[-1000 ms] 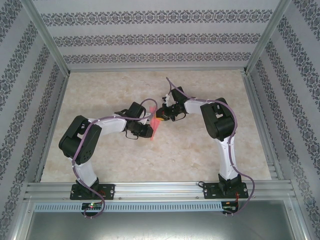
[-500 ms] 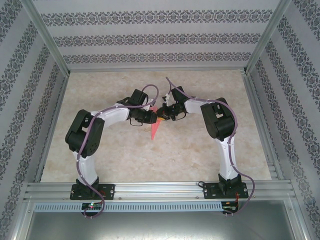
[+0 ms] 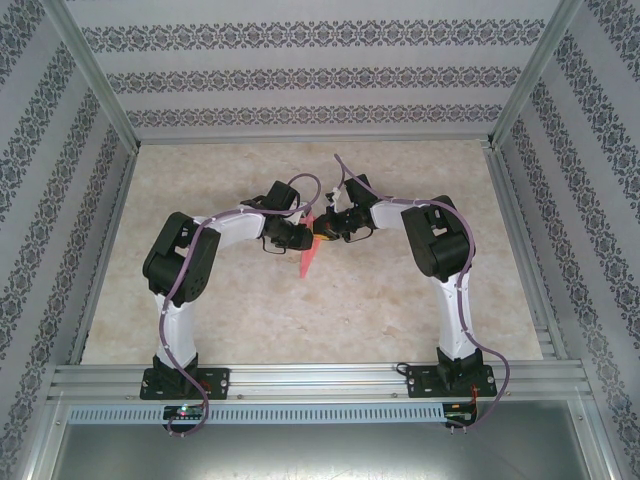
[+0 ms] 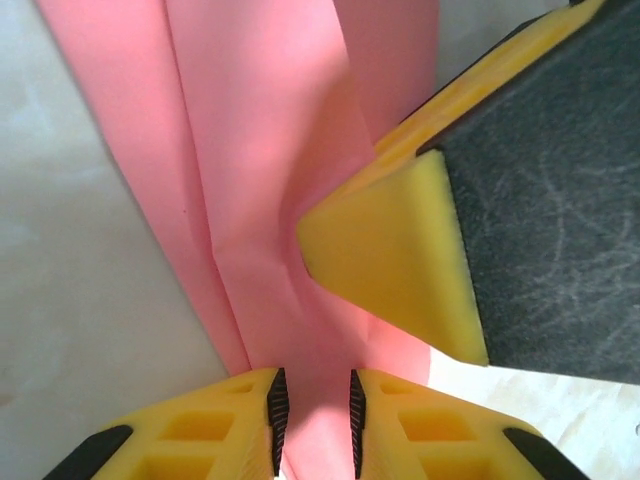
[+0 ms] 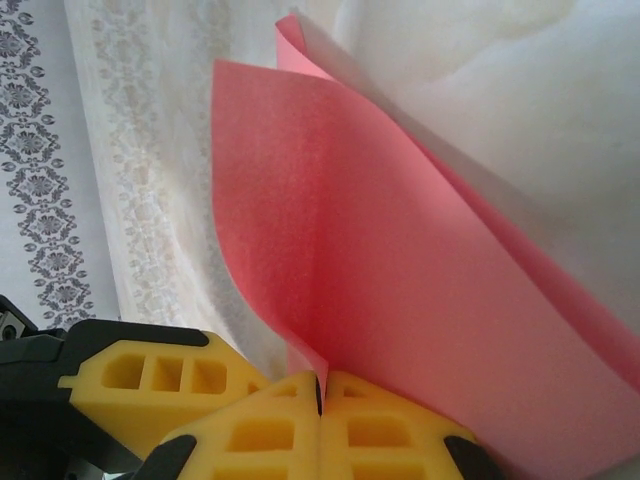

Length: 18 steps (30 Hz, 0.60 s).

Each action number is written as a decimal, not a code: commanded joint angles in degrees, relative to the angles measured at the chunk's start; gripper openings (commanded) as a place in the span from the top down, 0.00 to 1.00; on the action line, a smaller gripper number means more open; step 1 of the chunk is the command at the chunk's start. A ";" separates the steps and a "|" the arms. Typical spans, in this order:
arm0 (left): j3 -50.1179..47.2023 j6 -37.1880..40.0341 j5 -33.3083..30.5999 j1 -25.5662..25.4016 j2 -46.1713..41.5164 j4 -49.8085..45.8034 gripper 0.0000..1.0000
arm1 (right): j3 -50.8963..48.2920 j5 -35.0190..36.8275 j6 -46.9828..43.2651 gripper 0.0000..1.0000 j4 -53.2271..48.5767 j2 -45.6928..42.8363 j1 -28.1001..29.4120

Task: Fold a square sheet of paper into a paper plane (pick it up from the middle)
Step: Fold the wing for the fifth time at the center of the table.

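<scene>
Marble-patterned table [image 3: 420,310] lies under the folded pink paper [image 3: 309,256], held mid-table with its long axis running from the grippers toward the near edge. The right gripper [image 5: 320,392] is clamped on its crease. The left gripper [image 4: 314,405], just beside it, straddles the same fold with a narrow gap and is likely best placed to regrip.

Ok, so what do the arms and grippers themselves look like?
The left arm and right arm are white links with black joint housings on black base plates, a purple cable looped along each. The left gripper and right gripper have yellow plastic fingers with hollow square cells and thin black pads.
</scene>
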 commanded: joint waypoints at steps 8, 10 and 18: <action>-0.04 4.05 -8.88 0.54 2.90 -4.21 0.76 | -2.27 3.20 -1.20 0.84 -2.22 -6.63 -0.77; -0.40 4.35 -8.79 0.58 3.04 -3.92 0.77 | -2.22 4.65 -2.51 0.82 -4.44 -8.14 -1.05; -2.39 5.46 -9.73 0.49 2.87 -2.70 0.77 | -5.42 5.39 -0.04 0.89 -2.42 -13.69 -2.08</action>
